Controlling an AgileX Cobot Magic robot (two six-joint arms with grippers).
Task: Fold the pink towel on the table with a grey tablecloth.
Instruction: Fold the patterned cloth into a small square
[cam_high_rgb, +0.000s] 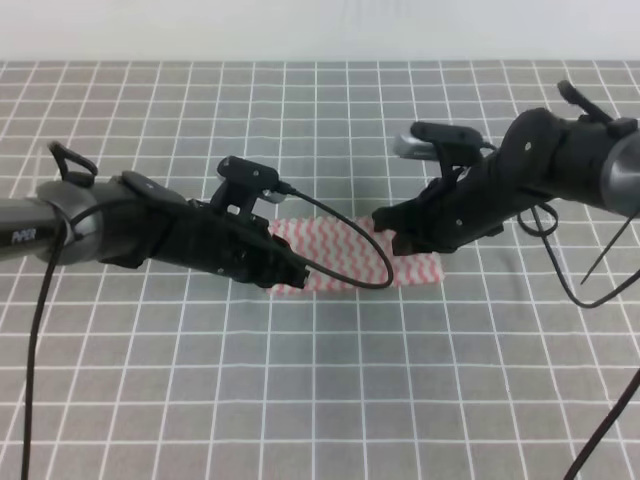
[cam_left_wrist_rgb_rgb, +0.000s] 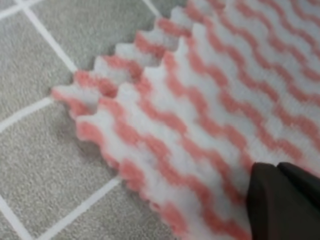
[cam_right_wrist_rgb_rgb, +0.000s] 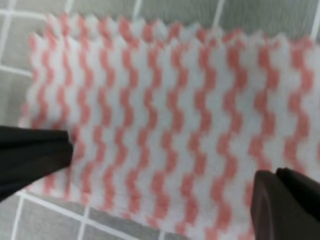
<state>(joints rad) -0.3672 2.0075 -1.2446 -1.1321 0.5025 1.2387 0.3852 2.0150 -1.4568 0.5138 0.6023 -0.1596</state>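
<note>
Pink towel (cam_high_rgb: 345, 258) flat on the table (cam_high_rgb: 320, 400), already doubled into 2 layers, edges nearly matched. Left pincer (cam_high_rgb: 285, 272) at its left end, right pincer (cam_high_rgb: 388, 228) at its right end, probably pressing or setting the fold. Right pincer is open; cannot tell whether the left pincer is clenched or released.

— Light's even and bright from above; the arms barely shadow the bench (cam_high_rgb: 320, 400).
— Overhead view is sharp. Both wrist views are soft, though: the pink towel (cam_right_wrist_rgb_rgb: 165, 125) looks fuzzy and the dark fingers (cam_left_wrist_rgb_rgb: 282, 202) blur up close.
</note>
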